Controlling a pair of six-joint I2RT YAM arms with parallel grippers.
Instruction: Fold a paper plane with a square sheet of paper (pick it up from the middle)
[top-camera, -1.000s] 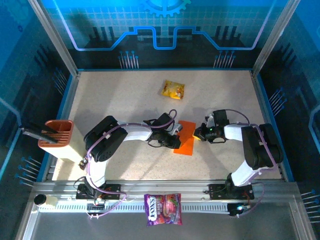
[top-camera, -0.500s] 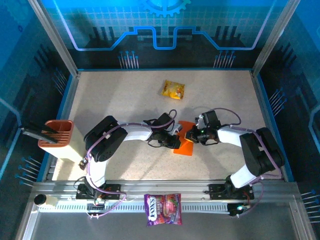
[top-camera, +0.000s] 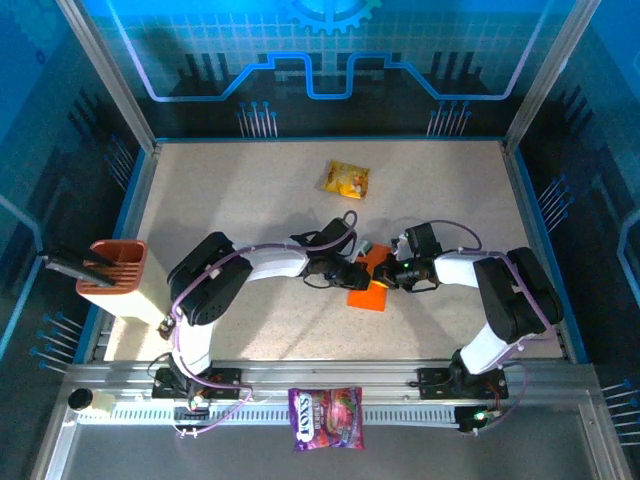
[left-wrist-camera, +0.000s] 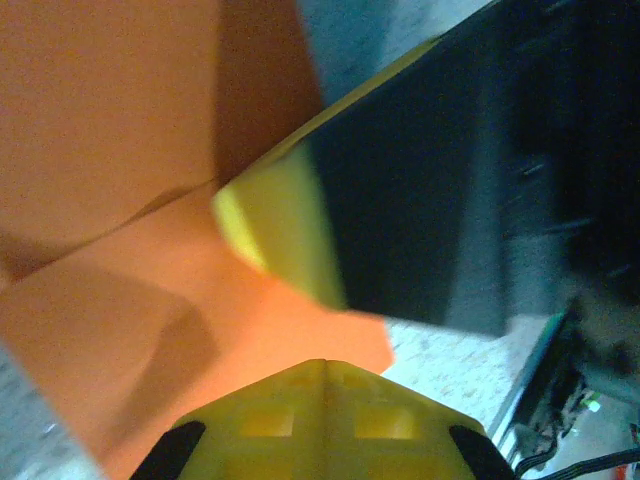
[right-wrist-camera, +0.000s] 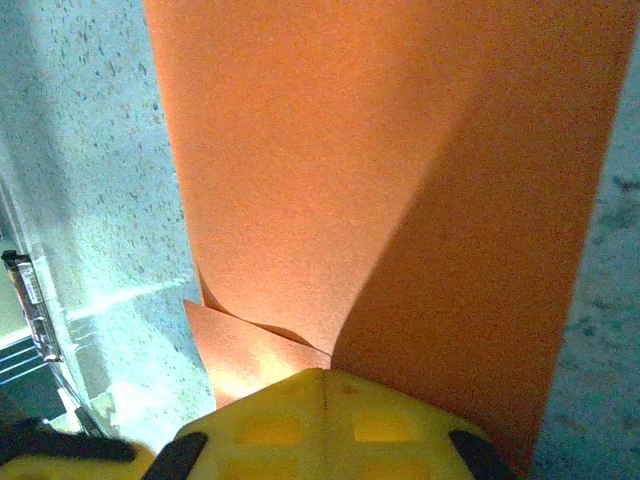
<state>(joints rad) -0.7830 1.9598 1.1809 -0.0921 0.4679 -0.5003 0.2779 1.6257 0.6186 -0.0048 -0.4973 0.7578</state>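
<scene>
**Two robot arms meet over an orange sheet of paper**

Seen from above, a square sheet of paper (top-camera: 366, 295), plain bright orange, lies on a pale speckled surface (top-camera: 240, 200). Both arms reach in to it from opposite sides. The left end effector (top-camera: 360, 274) sits over the sheet's left edge and the right end effector (top-camera: 386, 272) over its right edge, so their tips almost meet above its far half. The near half of the sheet shows bare below them.

Both end effectors are fully closed. It is not possible to tell whether either has paper pinched between its fingers.

In the left wrist view the sheet is no longer flat. A crease runs across it, and one part stands raised and casts a shadow on the rest. A dark finger with a yellow pad (left-wrist-camera: 275, 235), belonging to the other arm, rests against the paper there. In the right wrist view the sheet rises as a broad curved flap, with a small corner of paper tucked beneath it close to the fingers.

A glossy yellow snack packet (top-camera: 346, 179) lies well beyond the sheet, towards the back. A purple printed bag (top-camera: 326, 418) lies well apart on the near side of the sheet, past the arm bases. A terracotta-coloured holder (top-camera: 112, 265) stands far to the sheet's left
</scene>
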